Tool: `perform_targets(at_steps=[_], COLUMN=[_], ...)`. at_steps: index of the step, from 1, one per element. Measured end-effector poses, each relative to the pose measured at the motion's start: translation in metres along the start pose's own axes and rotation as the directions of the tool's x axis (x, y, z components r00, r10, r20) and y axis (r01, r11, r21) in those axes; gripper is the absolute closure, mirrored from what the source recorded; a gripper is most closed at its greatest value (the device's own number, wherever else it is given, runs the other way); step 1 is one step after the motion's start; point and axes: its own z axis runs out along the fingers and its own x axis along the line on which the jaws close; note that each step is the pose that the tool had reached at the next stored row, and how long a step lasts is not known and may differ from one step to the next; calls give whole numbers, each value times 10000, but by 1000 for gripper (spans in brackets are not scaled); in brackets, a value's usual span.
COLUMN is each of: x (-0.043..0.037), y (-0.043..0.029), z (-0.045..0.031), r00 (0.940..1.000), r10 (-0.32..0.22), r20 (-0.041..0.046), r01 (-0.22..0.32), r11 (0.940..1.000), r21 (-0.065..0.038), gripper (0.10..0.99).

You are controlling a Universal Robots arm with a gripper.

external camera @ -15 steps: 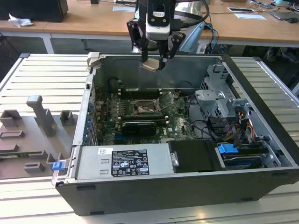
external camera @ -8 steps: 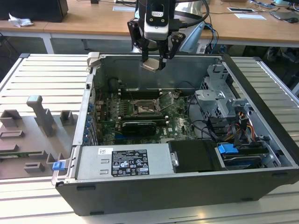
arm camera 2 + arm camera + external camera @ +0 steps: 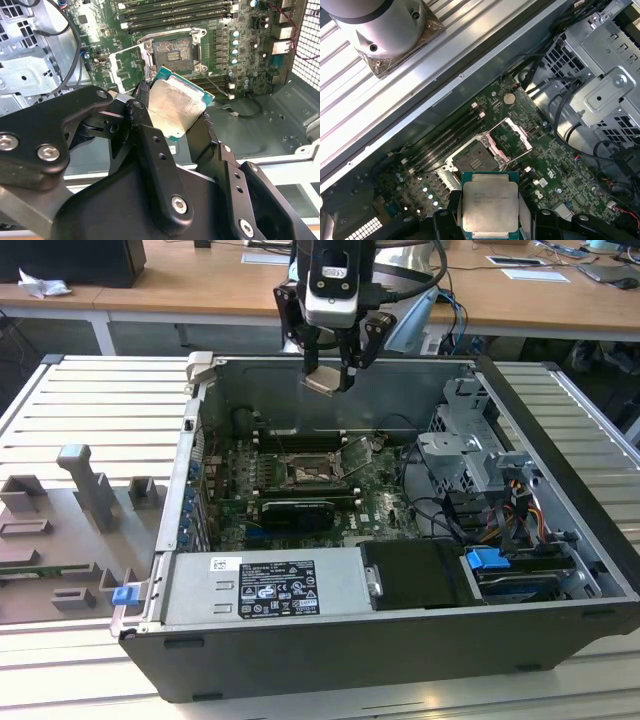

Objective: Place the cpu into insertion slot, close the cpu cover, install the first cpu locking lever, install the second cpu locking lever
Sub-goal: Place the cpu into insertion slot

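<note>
The cpu (image 3: 325,381) is grasped by its edges in the gripper (image 3: 330,368), high over the case (image 3: 400,660) far wall. The insertion slot (image 3: 308,472) is exposed below, with the cpu cover (image 3: 357,453) tipped open toward the exterior view's right, permitting seating.

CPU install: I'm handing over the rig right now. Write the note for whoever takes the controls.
Gripper: fingers shut on the cpu, held by its edges with the pale face showing in both wrist views.
Position: the gripper hangs above the open computer case, well clear of the motherboard.
Insertion slot: empty, dark centre exposed.
Cpu cover: swung open, standing up beside the slot.
Done: cpu picked up and carried over the case.
Not yet done: cpu in the slot, cover closed, both locking levers.
</note>
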Motion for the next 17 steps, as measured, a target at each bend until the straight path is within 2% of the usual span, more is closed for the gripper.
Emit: perform_targets(at_steps=[11, 17], x=[0, 0], y=[-1, -1], z=[10, 12], r00=[9980, 9914], r10=[624, 1301], r20=[56, 117], r01=[-624, -1300], r11=[9981, 9915], r21=[-14, -32], gripper=[545, 545])
